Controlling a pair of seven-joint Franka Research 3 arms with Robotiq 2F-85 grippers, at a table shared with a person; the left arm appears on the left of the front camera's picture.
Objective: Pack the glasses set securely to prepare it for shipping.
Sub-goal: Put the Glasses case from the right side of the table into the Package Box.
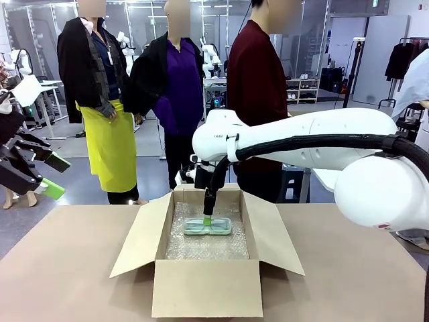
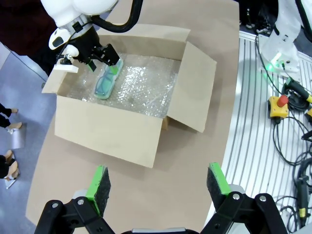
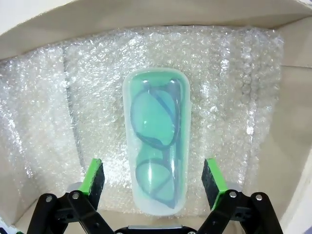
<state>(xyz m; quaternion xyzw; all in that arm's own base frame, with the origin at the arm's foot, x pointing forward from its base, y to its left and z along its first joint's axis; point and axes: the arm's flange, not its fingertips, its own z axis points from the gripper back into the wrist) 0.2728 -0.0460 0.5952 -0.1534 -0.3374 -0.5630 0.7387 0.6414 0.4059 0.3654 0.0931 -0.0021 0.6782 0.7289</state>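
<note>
Progress looks partial. At the far left the left gripper (image 1: pixel 55 176) hangs raised off the edge of the table (image 1: pixel 67 268), jaws spread and empty. In the middle stands the cardboard box (image 1: pixel 208 288), its flaps (image 1: pixel 137 245) open and its floor lined with bubble wrap (image 1: pixel 201 249). The mint green glasses case (image 1: pixel 208 227) lies flat on that wrap, toward the far wall (dark-rimmed spectacles (image 3: pixel 156 122) show through its lid). The right gripper (image 3: pixel 152 176) reaches down over it, fingers (image 3: pixel 92 178) wide on either side, gripping nothing. Left to do, I judge: any other piece of the set, top padding, closing the flaps.

All views share the mint case (image 1: pixel 221 227)
</note>
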